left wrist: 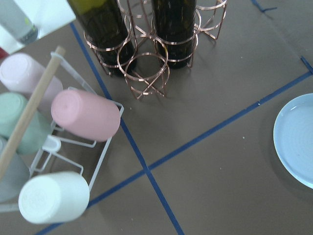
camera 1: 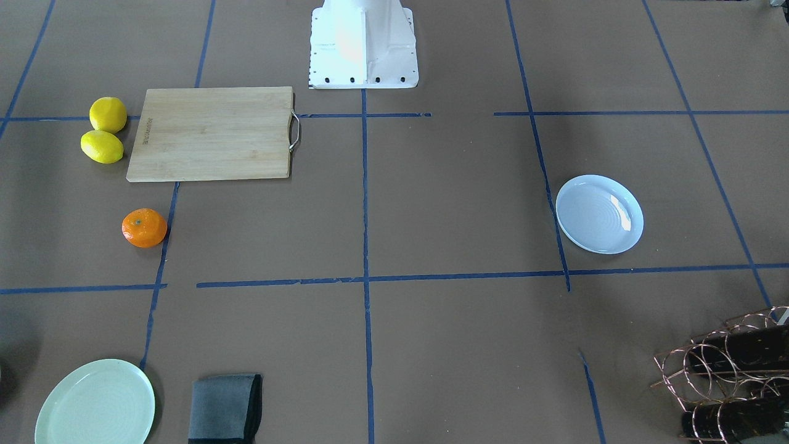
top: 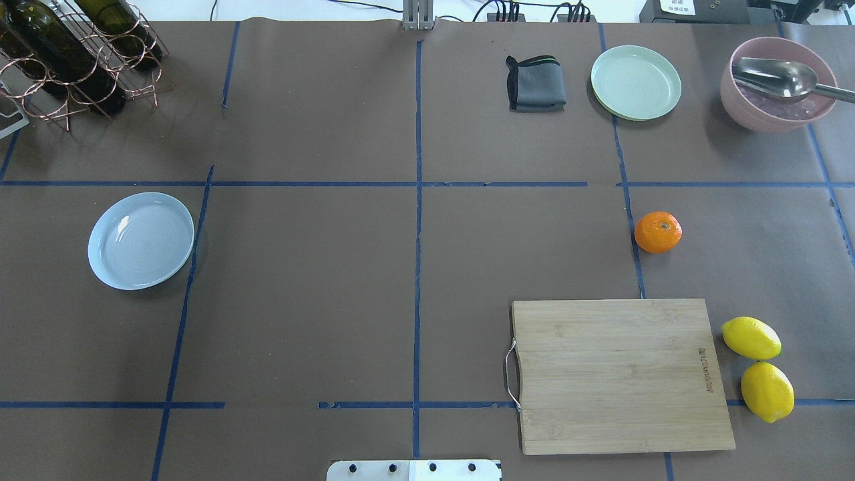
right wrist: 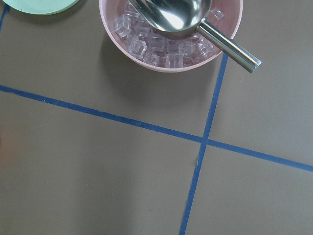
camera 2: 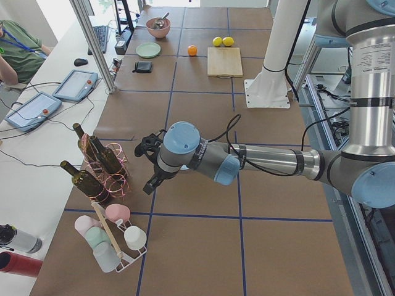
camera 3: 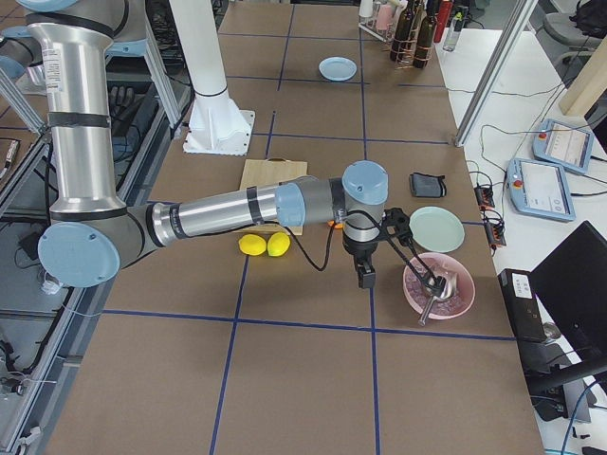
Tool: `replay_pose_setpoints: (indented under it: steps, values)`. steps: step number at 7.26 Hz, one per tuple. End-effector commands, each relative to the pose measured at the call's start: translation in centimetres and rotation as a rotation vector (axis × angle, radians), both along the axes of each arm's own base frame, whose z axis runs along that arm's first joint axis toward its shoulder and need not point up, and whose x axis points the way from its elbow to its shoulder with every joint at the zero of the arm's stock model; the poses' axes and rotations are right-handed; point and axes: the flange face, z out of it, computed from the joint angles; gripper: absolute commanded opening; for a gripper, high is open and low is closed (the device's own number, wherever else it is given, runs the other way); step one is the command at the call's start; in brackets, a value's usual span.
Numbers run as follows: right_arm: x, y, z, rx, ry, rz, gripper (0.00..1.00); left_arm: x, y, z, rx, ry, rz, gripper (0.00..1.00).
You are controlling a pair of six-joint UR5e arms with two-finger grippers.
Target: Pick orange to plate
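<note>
The orange [camera 1: 144, 228] lies on the brown table cover beside a blue tape line, a little beyond the cutting board's corner in the overhead view [top: 658, 232]. The pale blue plate [top: 141, 240] sits bare on the opposite side of the table [camera 1: 599, 214], and its edge shows in the left wrist view [left wrist: 298, 137]. My left gripper [camera 2: 150, 179] hangs near the bottle rack, seen only from the side; it is open. My right gripper [camera 3: 365, 273] hovers by the pink bowl, far from the plate, and it is equally open. Neither appears in the overhead view.
A wooden cutting board [top: 621, 374] has two lemons [top: 758, 367] beside it. At the far edge are a green plate [top: 636, 82], a grey cloth [top: 534, 83] and a pink bowl [top: 778, 83] of ice with a metal scoop. A copper bottle rack [top: 73, 53] and a cup rack [left wrist: 58, 147] stand near the blue plate.
</note>
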Motion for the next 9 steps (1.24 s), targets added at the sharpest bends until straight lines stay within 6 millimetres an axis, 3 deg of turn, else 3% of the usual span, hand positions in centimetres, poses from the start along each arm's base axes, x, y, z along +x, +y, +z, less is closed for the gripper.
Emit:
replay_pose_setpoints:
  steps: [1, 2, 4, 5, 7, 9]
  values:
    - [0.0, -0.4, -0.3, 0.02, -0.005, -0.001, 1.0, 0.5, -0.1, -1.7, 0.038, 0.073, -0.09, 1.0]
    - [0.0, -0.2, 0.0, 0.065, -0.005, 0.0, 1.0, 3.9, 0.4, -1.8, 0.083, 0.101, -0.022, 1.0]
    - [0.0, -0.2, 1.5, 0.045, -0.008, 0.002, 1.0, 10.4, 0.5, -1.4, -0.116, 0.207, -0.036, 1.0]
    - [-0.2, 0.2, 1.8, 0.035, -0.028, -0.002, 1.0, 12.7, 1.3, -0.2, -0.125, 0.168, -0.115, 1.0]
    - [-0.3, 1.3, 2.4, 0.021, -0.055, -0.009, 1.0, 19.1, 3.1, 0.7, -0.22, 0.216, -0.207, 1.0]
    - [-0.3, 1.4, 2.6, 0.017, -0.055, -0.009, 1.0, 24.0, 3.8, 1.5, -0.298, 0.22, -0.298, 1.0]
